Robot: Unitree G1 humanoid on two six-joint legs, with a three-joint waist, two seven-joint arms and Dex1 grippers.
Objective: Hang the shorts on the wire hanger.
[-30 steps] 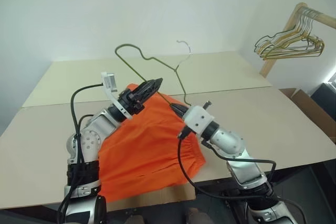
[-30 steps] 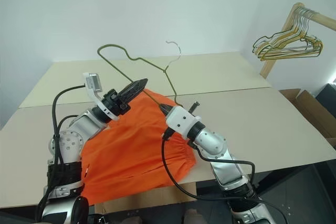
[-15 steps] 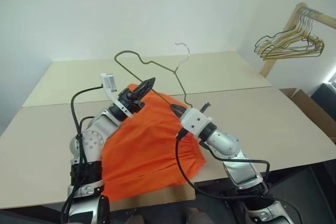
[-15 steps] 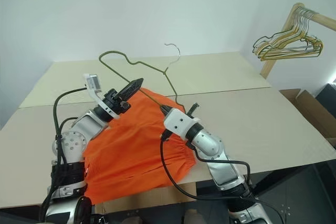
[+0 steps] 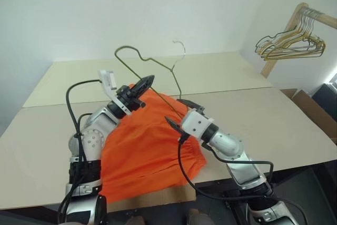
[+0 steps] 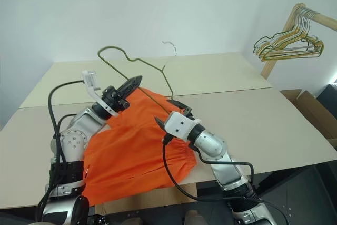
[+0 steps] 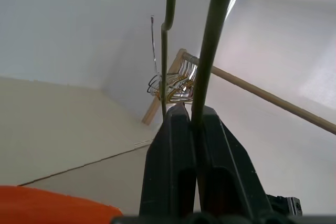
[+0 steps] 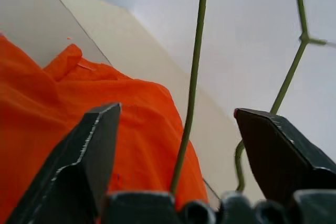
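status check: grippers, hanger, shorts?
Left gripper shut on wire hanger. Right gripper open, hanger wire between its fingers. Shorts on table, not hung.

2 silver arms with black grippers

Each arm has rounded silver-grey segments, black joint bands and a loose black cable. The left gripper [image 5: 146, 82] carries a white bracket behind its 2 tapered black fingers; the right gripper [image 5: 178, 112] has a white wrist housing.
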